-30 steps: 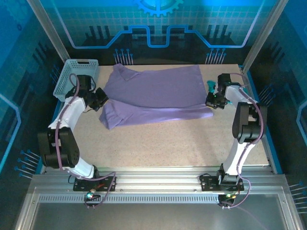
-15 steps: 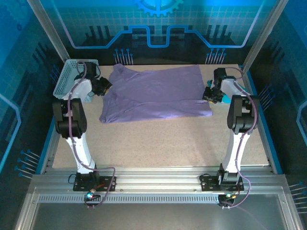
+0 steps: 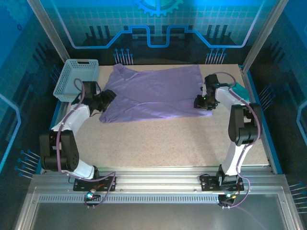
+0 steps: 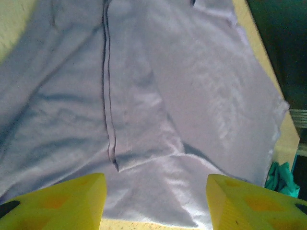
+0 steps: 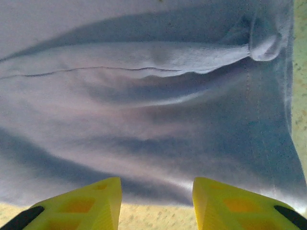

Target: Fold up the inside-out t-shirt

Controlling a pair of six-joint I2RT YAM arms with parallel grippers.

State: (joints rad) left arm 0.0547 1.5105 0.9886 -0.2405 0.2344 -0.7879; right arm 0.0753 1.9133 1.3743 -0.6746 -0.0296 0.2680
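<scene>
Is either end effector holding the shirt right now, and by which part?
Nothing is held. The left end effector and right end effector are open over the shirt, with no fabric pinched.

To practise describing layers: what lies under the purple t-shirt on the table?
The speckled table shows around the t-shirt, so it rests on that; one layer of cloth lies folded over another. Anything else beneath is covered.
</scene>
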